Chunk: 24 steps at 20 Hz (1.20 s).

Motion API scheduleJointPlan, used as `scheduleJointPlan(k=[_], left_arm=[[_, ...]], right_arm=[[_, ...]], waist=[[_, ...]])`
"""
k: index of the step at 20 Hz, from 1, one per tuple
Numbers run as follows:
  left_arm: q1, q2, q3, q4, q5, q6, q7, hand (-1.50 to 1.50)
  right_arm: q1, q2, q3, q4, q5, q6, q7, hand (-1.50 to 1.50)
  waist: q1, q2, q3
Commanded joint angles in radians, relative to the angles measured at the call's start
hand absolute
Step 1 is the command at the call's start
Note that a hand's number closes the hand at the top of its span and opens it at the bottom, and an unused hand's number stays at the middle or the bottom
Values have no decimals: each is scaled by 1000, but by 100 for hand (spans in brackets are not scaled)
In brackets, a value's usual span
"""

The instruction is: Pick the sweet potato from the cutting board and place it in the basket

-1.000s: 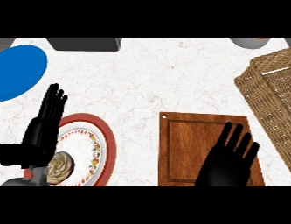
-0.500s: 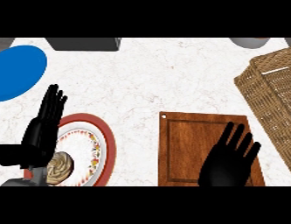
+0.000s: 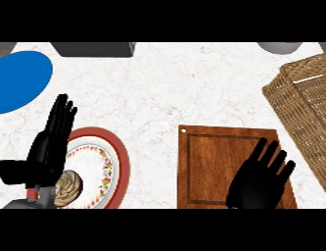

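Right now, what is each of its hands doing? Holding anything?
Left hand: open, fingers straight, holding nothing, beside the red-rimmed plate.
Right hand: open, fingers spread over the cutting board, holding nothing.

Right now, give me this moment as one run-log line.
right hand: open over cutting board | left hand: open, by plate | basket: right | sweet potato: not visible

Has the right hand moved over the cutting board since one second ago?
Yes. The right hand has moved slightly to the right over the cutting board, beside the basket.
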Motion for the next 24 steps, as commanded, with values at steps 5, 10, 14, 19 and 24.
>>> scheduleJointPlan(k=[5, 10, 14, 19, 24], left_arm=[[-16, 2, 16, 11, 0, -13, 18, 0], [23, -9, 7, -15, -8, -17, 0, 0], [11, -9, 9, -5, -18, -22, -1, 0], [34, -20, 5, -29, -29, -11, 3, 0], [38, -11, 23, -8, -19, -44, -9, 0]], right_arm=[[2, 14, 31, 63, -36, -17, 248, -150], [56, 14, 43, 27, -19, -23, 248, -150], [5, 14, 10, 74, -32, -35, 248, -150], [-3, 14, -14, 118, -32, -81, 248, -150], [18, 14, -2, 74, -59, -39, 233, 150]], waist=[[-2, 1, 0], [-4, -3, 0], [0, 0, 0], [5, -1, 0], [-1, -1, 0]])
